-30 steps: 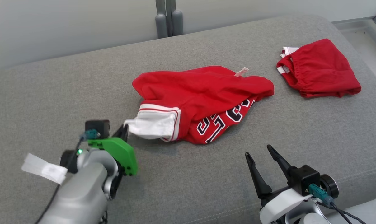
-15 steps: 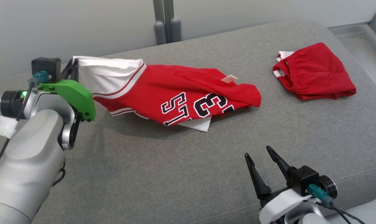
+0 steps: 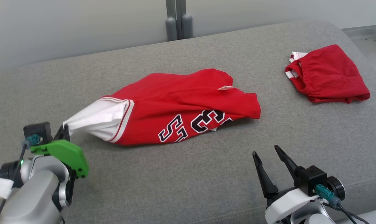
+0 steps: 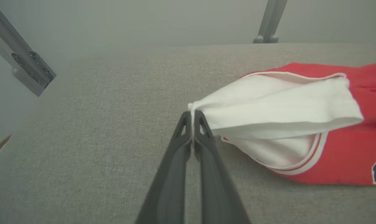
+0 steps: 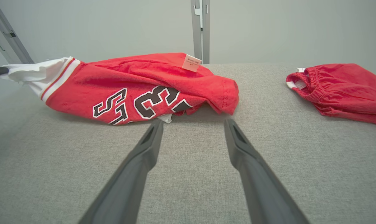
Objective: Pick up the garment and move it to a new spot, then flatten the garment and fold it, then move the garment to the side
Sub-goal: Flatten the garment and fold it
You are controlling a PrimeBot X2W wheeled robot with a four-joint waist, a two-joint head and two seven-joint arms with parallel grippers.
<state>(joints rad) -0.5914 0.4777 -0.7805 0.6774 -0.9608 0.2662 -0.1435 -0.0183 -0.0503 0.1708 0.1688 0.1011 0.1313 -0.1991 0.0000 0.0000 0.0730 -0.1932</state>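
Observation:
The garment (image 3: pixel 181 105) is a red jersey with black-and-white lettering and a white sleeve, lying crumpled across the middle of the grey cushion (image 3: pixel 188 174). My left gripper (image 3: pixel 64 130) is shut on the tip of that white sleeve (image 4: pixel 269 109), which is pulled taut toward the lower left; in the left wrist view my left gripper (image 4: pixel 192 115) pinches the cloth between its closed fingers. My right gripper (image 3: pixel 266 153) stands open near the front edge, to the right of the jersey (image 5: pixel 138 90); in the right wrist view my right gripper (image 5: pixel 192 123) has nothing between its fingers.
A second red garment with an elastic waistband (image 3: pixel 328 74) lies at the back right of the cushion, also seen in the right wrist view (image 5: pixel 343 87). A grey metal post (image 3: pixel 178 18) stands behind the cushion against the pale wall.
My left gripper lifted the white sleeve up and to the left, then came back down low at the front left. The jersey was dragged leftward. The camera shifted slightly.

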